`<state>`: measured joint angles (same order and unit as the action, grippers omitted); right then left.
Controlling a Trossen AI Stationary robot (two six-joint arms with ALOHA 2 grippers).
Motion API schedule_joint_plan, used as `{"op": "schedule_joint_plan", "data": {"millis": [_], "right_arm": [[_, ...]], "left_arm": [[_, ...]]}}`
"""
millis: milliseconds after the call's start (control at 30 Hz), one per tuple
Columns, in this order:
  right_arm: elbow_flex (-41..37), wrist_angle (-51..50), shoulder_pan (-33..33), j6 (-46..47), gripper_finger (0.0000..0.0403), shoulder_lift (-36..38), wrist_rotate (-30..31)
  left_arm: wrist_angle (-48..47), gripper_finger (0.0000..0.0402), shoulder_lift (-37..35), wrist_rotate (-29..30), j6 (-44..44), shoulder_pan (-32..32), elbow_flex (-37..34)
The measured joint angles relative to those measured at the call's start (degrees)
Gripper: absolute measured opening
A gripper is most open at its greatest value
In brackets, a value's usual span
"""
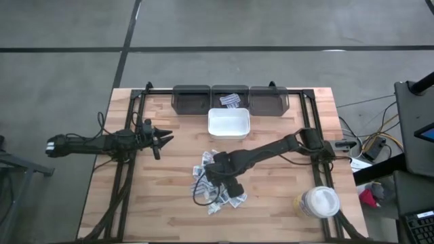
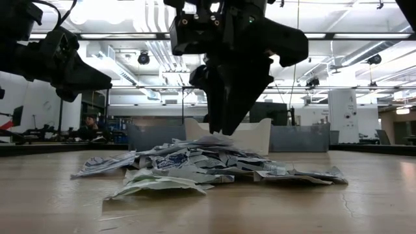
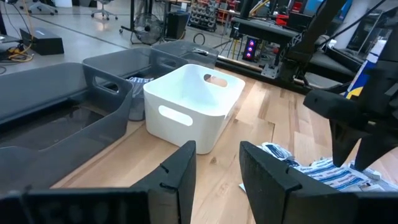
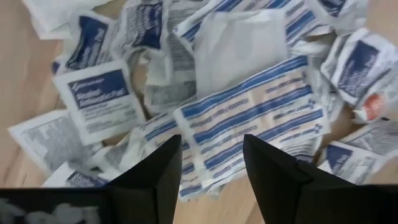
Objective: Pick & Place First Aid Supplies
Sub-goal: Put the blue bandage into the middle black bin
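The first aid supplies (image 1: 218,184) lie in a loose pile of small white sachets with blue print at the table's middle, also in the low view (image 2: 201,166). My right gripper (image 4: 211,163) points down over the pile, open, its fingers on either side of a long blue-striped sachet (image 4: 255,118). In the high view the gripper (image 1: 218,169) is over the pile's middle. My left gripper (image 1: 163,140) waits open at the table's left, level above the wood, with nothing between its fingers (image 3: 217,171). My right gripper comes at the pile from above with open fingers (image 2: 224,123). Their tips stand at the pile's top; I cannot tell whether they touch a sachet.
A white bin (image 1: 228,132) stands just beyond the pile. Behind it three dark bins (image 1: 192,100) line the far edge; the middle one (image 1: 230,99) holds a few sachets. A white round lidded tub (image 1: 320,202) sits near the front right corner.
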<state>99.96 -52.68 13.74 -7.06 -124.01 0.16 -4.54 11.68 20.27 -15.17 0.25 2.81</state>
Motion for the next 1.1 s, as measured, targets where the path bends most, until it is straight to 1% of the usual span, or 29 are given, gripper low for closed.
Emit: {"op": "schedule_joint_plan", "data": {"millis": [67, 633, 1000, 1100], "right_arm": [[0.00, 0.23, 0.33, 0.34, 0.0169, 0.00, 0.78], [-0.09, 0.80, 1.63, 2.62, 0.0169, 0.00, 1.54], [-2.52, 2.34, 1.77, 4.12, 0.0169, 0.00, 1.58], [-2.54, 2.53, 1.77, 4.10, 0.0168, 0.00, 3.03]], "left_arm": [[0.06, 0.0124, 0.00, 0.00, -0.17, 0.00, -0.02], [0.47, 0.0124, 0.00, -0.02, -0.31, -0.02, -0.09], [0.47, 0.0124, 0.00, -0.04, -0.29, -0.02, -0.11], [0.47, 0.0124, 0.00, -0.04, -0.29, -0.02, -0.12]]}}
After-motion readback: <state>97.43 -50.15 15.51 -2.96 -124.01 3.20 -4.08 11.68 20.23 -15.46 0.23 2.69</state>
